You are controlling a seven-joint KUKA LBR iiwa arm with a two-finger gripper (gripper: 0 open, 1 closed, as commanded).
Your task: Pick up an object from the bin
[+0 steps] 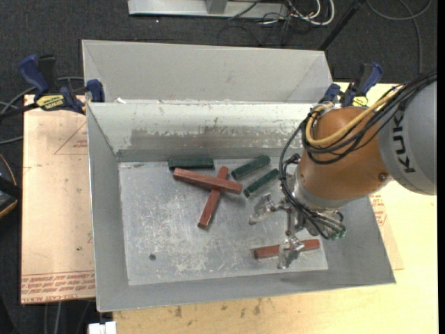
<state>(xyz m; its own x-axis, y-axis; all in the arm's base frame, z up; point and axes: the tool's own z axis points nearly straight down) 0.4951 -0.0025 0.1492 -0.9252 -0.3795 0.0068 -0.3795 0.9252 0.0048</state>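
Observation:
My gripper (275, 231) hangs low over the right part of the bin floor, open, with nothing between its fingers. One silver finger (259, 211) points up-left; the other one (289, 252) lies over a short red bar (268, 253) near the bin's front wall. That bar lies flat, running left to right, with its middle hidden by the finger. A dark green bar (261, 181) lies just up-left of the gripper, and a second green bar (250, 166) lies beside it.
Two long red bars (207, 181) lie crossed in the middle of the floor, the lower one (211, 208) pointing to the front. Another dark green bar (191, 163) lies along the back wall. The arm's orange cover hides the floor on the right.

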